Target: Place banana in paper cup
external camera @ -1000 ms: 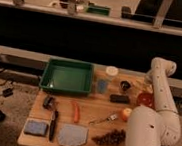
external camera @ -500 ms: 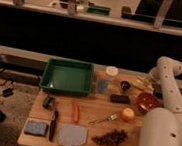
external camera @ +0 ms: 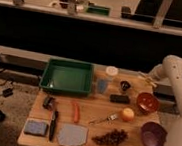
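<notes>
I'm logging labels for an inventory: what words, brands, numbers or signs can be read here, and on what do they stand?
None: no text can be read anywhere in the camera view.
Paper cup: no legible marking.
Green tray: no legible marking.
Black block: too blurred to tell.
Gripper, at the table's far right edge behind the red bowl: no readable label.

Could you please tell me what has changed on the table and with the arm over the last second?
The arm has swung right, away from the front of the table, uncovering the purple bowl. Its pincer is at the far right corner, behind the red bowl. Nothing was visibly grasped or released. The paper cup, green tray, carrot and orange fruit stayed put.
</notes>
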